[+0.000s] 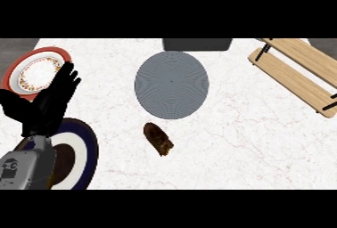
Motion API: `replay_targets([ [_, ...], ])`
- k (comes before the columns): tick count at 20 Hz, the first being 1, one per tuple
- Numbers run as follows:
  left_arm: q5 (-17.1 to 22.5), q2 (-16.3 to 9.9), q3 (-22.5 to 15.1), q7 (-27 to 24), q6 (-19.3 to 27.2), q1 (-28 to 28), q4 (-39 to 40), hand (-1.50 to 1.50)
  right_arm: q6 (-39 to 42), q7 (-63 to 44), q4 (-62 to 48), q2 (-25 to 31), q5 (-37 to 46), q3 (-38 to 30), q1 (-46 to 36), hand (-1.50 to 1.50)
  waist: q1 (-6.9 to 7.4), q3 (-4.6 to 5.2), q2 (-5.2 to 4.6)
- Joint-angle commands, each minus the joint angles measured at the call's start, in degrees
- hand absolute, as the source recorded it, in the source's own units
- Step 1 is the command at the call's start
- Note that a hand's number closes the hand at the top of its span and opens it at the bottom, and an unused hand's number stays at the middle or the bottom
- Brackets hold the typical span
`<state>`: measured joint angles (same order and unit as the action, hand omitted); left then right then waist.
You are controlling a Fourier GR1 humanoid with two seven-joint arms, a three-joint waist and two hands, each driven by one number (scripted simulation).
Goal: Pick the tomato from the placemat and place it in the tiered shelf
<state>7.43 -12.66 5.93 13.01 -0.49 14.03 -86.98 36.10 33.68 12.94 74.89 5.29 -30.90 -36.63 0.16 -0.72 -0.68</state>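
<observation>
No tomato is seen on the grey placemat mid-counter; its whereabouts cannot be told. The left hand, fingers straight and holding nothing, rests at the counter's left edge. The shelf stands at the far right corner. Locating the tomato is judged the next need.

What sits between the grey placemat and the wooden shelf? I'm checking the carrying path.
Head view: only bare marble counter lies between placemat and tiered shelf.
</observation>
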Motion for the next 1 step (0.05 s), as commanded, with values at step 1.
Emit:
replay_targets([
  [1,-0.7,0.1,0.0,-0.1,0.7,-0.1,-0.2,0.00,9.3,10.8,1.9,1.5,0.4,0.6,3.9,-1.50,-0.51,0.02,0.15],
])
